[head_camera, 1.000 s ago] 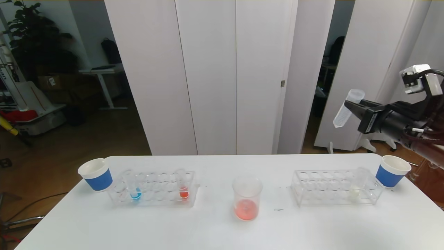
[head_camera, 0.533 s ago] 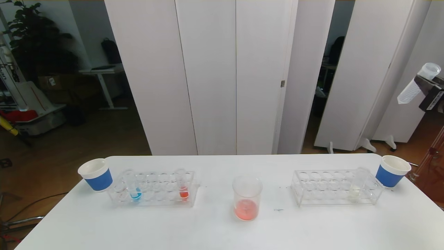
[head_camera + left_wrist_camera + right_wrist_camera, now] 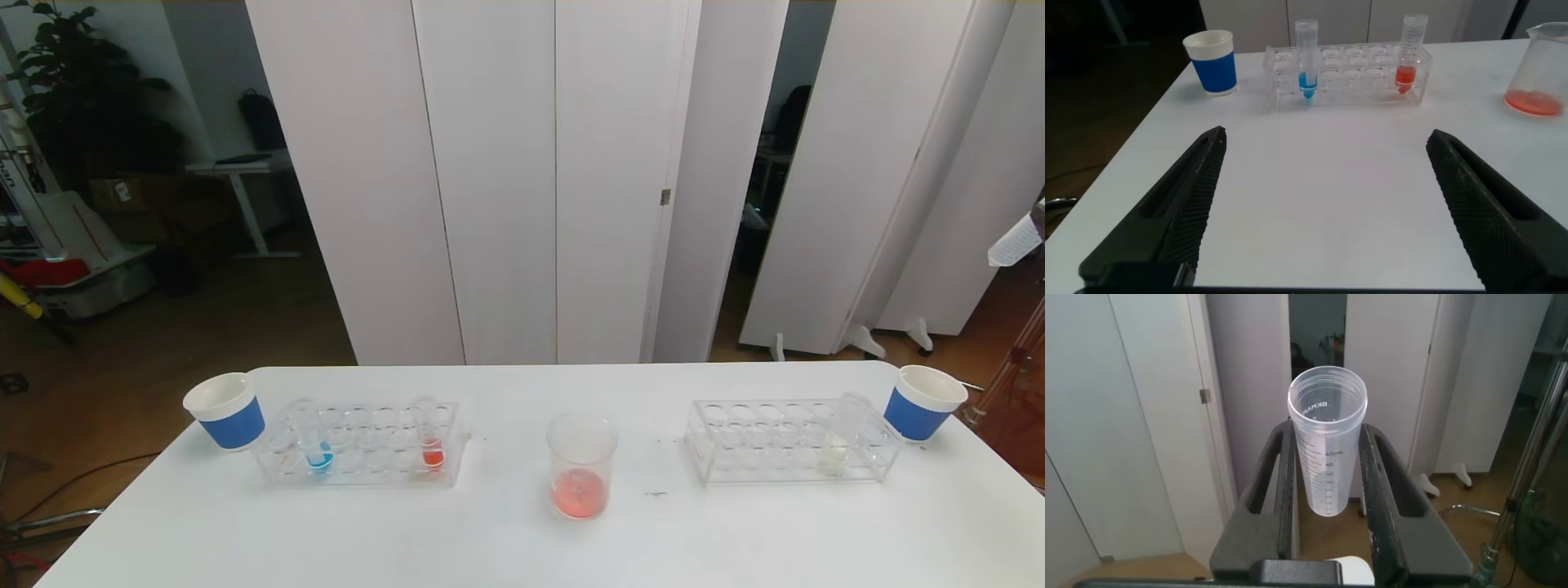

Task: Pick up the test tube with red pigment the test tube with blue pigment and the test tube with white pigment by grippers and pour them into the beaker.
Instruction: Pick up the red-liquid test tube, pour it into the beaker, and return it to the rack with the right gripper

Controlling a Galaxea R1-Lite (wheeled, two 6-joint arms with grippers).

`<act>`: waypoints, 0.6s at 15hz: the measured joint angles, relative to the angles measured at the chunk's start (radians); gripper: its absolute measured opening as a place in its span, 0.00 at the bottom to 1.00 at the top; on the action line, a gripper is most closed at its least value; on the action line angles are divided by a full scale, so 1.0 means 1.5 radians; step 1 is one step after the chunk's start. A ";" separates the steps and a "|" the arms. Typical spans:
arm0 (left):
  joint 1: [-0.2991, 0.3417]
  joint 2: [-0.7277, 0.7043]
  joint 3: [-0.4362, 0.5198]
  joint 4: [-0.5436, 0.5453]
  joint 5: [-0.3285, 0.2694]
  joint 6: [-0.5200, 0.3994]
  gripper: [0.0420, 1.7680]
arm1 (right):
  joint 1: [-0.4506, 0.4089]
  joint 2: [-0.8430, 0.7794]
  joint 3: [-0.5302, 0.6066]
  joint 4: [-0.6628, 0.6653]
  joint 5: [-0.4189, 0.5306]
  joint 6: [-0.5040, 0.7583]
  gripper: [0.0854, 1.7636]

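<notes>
A white surface (image 3: pixel 506 547) carries two clear racks, one left (image 3: pixel 359 445) and one right (image 3: pixel 788 441) (each flanked outward by a blue paper cup (image 3: pixel 226 410), (image 3: pixel 924 402)); white panels (image 3: pixel 522 180) stand behind.

The beaker (image 3: pixel 580 466) stands upright at the middle of the bench (image 3: pixel 490 539), clear and straight-sided, with a shallow pool of orange-red liquid in its bottom. The test tube with blue pigment (image 3: pixel 313 441) stands upright near the left end of the left rack (image 3: pixel 359 445). The test tube with white pigment (image 3: pixel 841 443) stands upright near the right end of the right rack (image 3: pixel 788 441), pale cream liquid low inside. An empty clear graduated tube (image 3: pixel 1327 437) sits clamped in the right claw (image 3: pixel 1327 469), high off the bench's right edge.
</notes>
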 joint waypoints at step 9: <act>0.000 0.000 0.000 0.000 0.000 0.000 0.99 | -0.009 0.124 0.004 -0.008 -0.001 0.025 0.30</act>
